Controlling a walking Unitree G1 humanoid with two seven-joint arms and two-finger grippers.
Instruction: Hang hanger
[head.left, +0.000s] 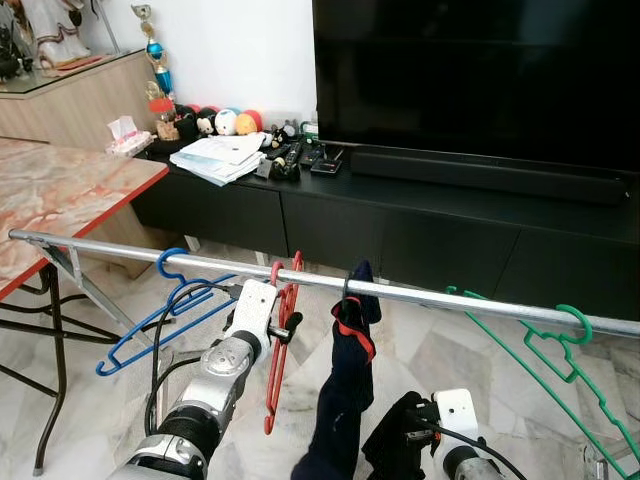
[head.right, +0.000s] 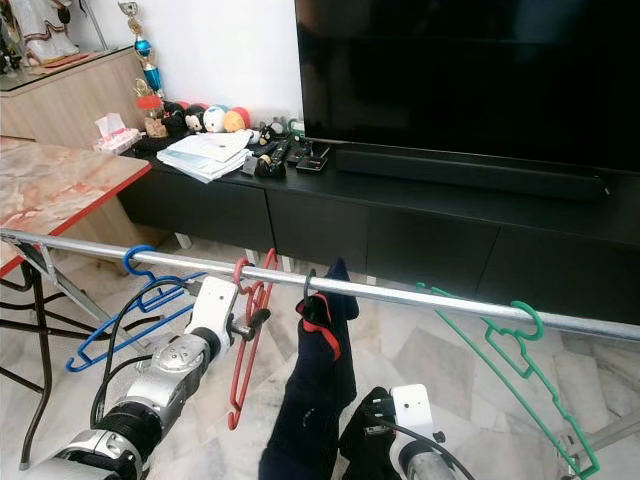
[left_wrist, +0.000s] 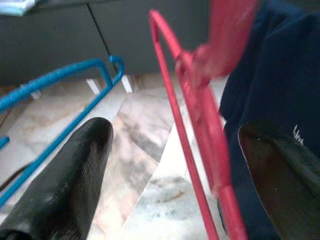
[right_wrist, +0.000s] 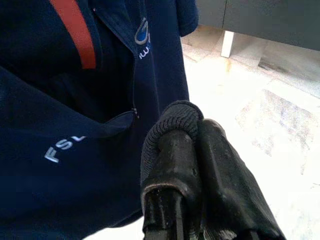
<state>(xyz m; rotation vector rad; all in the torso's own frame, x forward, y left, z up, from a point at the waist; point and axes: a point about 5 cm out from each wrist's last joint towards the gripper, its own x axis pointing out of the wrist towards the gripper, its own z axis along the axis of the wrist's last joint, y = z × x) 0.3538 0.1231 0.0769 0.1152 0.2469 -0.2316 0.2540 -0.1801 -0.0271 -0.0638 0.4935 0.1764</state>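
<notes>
1. Hanger rail (head.left: 200, 264): the steel bar crosses the scene left to right.
2. Navy shirt (head.left: 345, 390) hangs mid-rail, its hem pinched by the right gripper's (right_wrist: 192, 150) closed fingers.
3. Red hanger (head.left: 283, 340) is hooked left of it; the left gripper's (head.left: 285, 328) fingers stand open around it. Withdraw gently, so the hook stays seated.

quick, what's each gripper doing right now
left gripper: open, fingers either side of the red hanger on the rail
right gripper: shut on the navy shirt
</notes>
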